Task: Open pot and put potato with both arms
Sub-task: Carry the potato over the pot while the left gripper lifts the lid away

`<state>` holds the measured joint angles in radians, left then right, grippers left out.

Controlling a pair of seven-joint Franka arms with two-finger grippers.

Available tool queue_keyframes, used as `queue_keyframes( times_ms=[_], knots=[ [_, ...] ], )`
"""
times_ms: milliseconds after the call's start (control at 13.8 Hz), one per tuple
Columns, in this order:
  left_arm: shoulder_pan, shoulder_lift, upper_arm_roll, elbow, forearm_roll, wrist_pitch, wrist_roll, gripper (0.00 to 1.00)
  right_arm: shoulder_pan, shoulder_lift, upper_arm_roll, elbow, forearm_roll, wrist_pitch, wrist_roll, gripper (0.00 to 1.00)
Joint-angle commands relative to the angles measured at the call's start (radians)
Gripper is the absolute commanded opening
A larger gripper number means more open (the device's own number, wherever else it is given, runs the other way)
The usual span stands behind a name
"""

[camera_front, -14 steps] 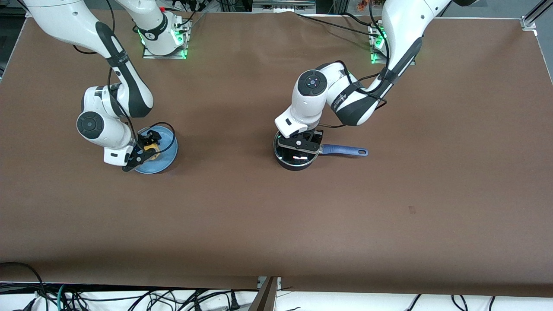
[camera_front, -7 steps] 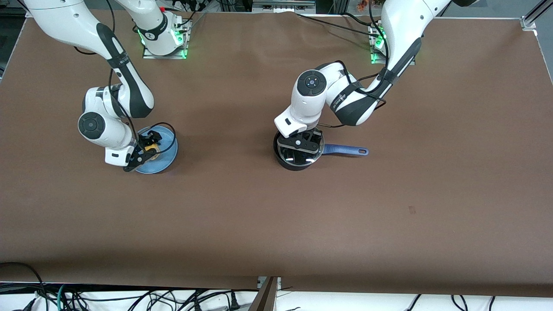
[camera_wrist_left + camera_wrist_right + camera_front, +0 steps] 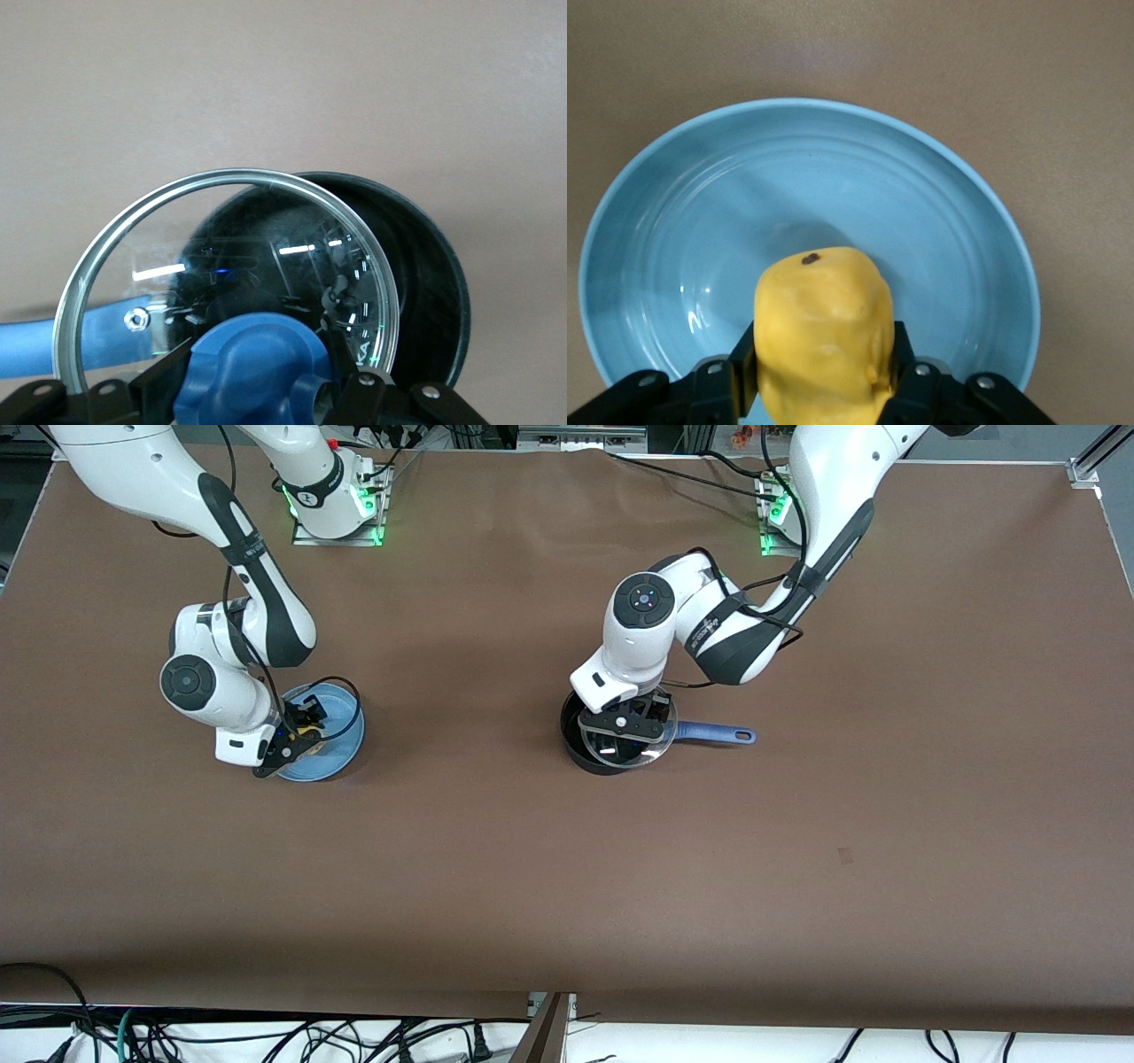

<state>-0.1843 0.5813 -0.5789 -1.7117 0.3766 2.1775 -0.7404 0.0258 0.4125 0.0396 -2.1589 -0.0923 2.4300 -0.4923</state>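
On the brown table [image 3: 567, 868], the left gripper [image 3: 631, 722] pinched the fragile glass lid [image 3: 226, 274] by its knob [image 3: 261, 367] over the pot [image 3: 576, 748]; the right gripper [image 3: 301, 731] squeezed the firm potato [image 3: 824, 341] above the plate [image 3: 957, 230]

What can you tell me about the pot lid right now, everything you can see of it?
The lid is a round disc of clear glass with a bright metal rim, a small vent hole near its edge and a blue plastic-looking knob. The left gripper has its jaws shut on that knob. The lid is lifted off the black pot and hangs over it, shifted toward the pot's blue handle, so part of the pot's mouth shows uncovered. Light streaks reflect in the glass. It appears to touch only the jaws.
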Motion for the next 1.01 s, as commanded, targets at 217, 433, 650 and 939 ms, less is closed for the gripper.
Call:
queue_keyframes(
  times_ms=[217, 433, 650, 939],
  knots=[
    [0.214, -0.09, -0.125, 0.011, -0.088, -0.146, 0.141, 0.0, -0.007, -0.052, 0.003, 0.01, 0.008, -0.015, 0.009, 0.42],
    [0.475, -0.116, -0.254, 0.006, -0.128, -0.256, 0.358, 0.0, -0.007, -0.084, 0.058, 0.118, 0.013, -0.176, 0.148, 0.42],
    [0.731, -0.15, -0.367, -0.06, -0.125, -0.315, 0.526, 0.0, -0.004, -0.071, 0.185, 0.265, 0.025, -0.322, 0.444, 0.42],
    [0.997, -0.176, -0.41, -0.193, -0.114, -0.247, 0.795, 0.0, 0.115, -0.009, 0.284, 0.433, 0.025, -0.364, 0.892, 0.42]
  ],
)
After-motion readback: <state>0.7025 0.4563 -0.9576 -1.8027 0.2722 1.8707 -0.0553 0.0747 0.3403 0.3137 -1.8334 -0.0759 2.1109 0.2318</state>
